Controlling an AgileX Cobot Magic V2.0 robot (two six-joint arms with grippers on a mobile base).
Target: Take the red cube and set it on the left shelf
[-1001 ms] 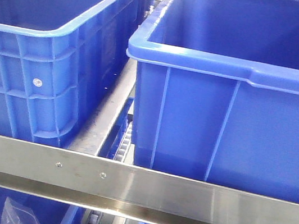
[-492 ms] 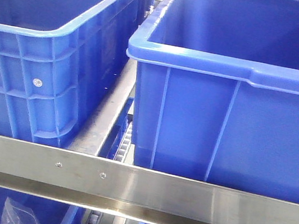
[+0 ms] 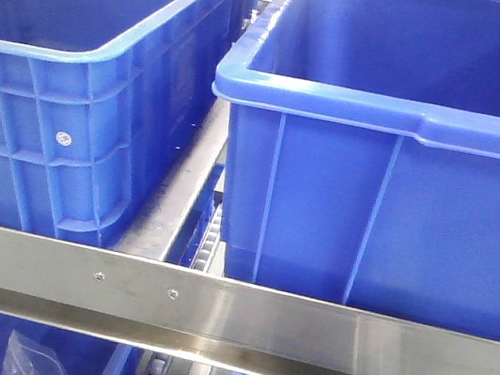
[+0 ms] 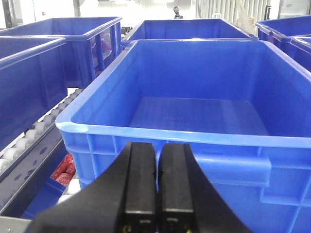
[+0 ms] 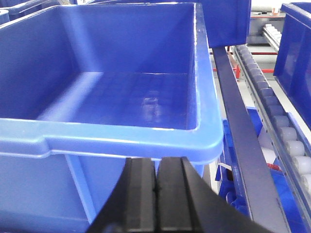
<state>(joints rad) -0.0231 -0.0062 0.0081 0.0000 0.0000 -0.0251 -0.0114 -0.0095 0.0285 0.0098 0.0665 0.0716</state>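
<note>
**Both arms wait at the rack, the red cube is not found yet**

The step in hand seems to be the search, before any pick. The red cube does not show in any of the three views, so I cannot say where it lies. The left shelf (image 3: 239, 314) fills the front view, with its flat steel rail and small screws, and two large blue crates stand on it: the left crate (image 3: 70, 121) and the right crate (image 3: 389, 210), near each other with a narrow gap between them.

The left gripper (image 4: 156, 184) has its two black fingers pressed together with only a thin line between, and nothing is held there. It hangs just before the near wall of an empty blue crate (image 4: 194, 116). Some red packets (image 4: 64, 171) lie on a lower level to the left; they look like bags, not a cube.

The right gripper (image 5: 155, 194) is likewise closed and empty, in front of another crate (image 5: 121, 97) whose floor is bare.

The next move, I judge, calls for looking elsewhere until the cube comes in view, and then for opening one gripper before the approach
</note>
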